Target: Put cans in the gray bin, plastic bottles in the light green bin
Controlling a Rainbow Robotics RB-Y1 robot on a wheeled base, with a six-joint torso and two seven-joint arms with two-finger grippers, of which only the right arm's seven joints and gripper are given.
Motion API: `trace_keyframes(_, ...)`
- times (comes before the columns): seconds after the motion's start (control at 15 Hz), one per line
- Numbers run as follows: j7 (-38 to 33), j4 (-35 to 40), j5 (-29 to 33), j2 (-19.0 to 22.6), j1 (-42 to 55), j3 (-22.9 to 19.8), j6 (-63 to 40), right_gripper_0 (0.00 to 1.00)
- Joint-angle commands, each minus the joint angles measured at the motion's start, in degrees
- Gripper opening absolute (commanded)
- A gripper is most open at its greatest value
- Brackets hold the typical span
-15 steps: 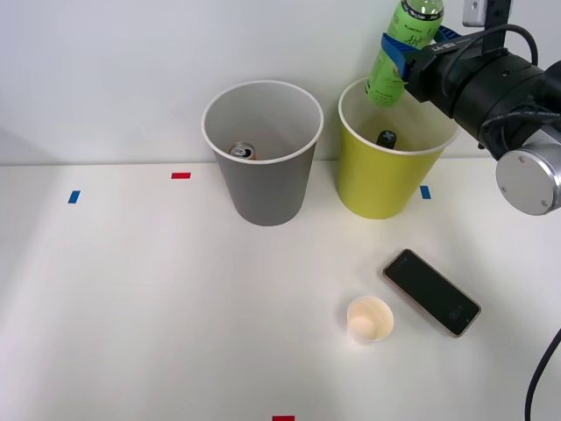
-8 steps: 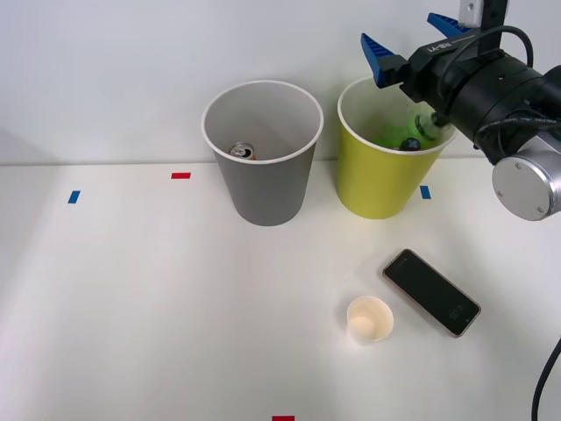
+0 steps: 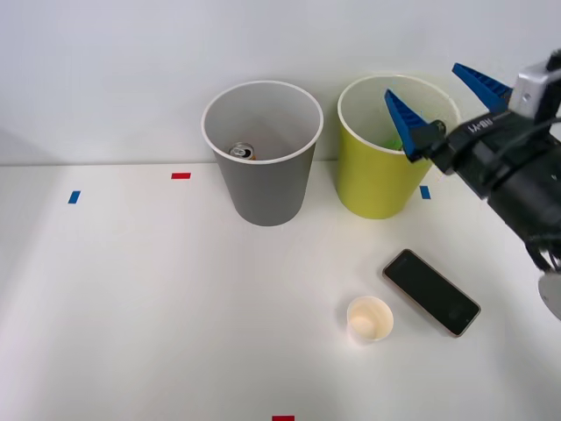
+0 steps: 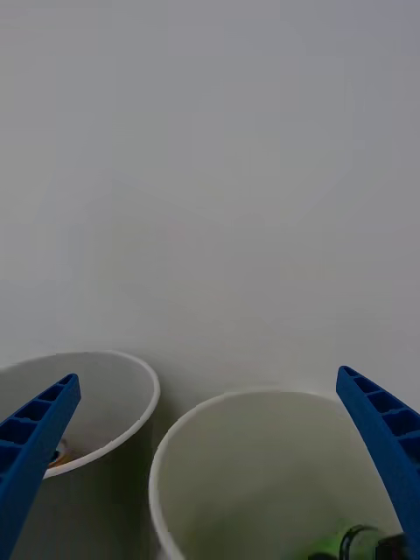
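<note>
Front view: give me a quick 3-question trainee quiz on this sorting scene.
1. True or false: the right gripper is shut on a bottle.
2. Which bin holds the can? A) gray bin B) light green bin C) neither
3. Fill in: the two things on the table in front of the bins are a paper cup and a ____.

Key:
1. False. The blue fingers are spread open and hold nothing; a bottle lies inside the light green bin.
2. A
3. phone
</note>
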State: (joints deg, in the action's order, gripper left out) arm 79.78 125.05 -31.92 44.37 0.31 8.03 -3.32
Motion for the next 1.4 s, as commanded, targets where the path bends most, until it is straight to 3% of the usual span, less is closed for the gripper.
trace_keyframes(0.07, -1.6, 7.4, 0.0, -0.3, 14.6, -1.3, 9.0, 1.0)
trace_keyframes(0.27, -0.8, 8.6, 0.9, -5.8, 28.0, 2.5, 18.7, 1.0)
trace_keyframes(0.53, 5.1, 8.5, 2.2, -12.2, 37.7, 7.6, 21.0, 1.0)
trace_keyframes(0.73, 11.6, 8.5, 2.7, -14.6, 41.8, 8.1, 20.7, 1.0)
trace_keyframes(1.4, 11.1, 8.5, 14.2, -25.1, 49.9, 7.1, 18.7, 1.0)
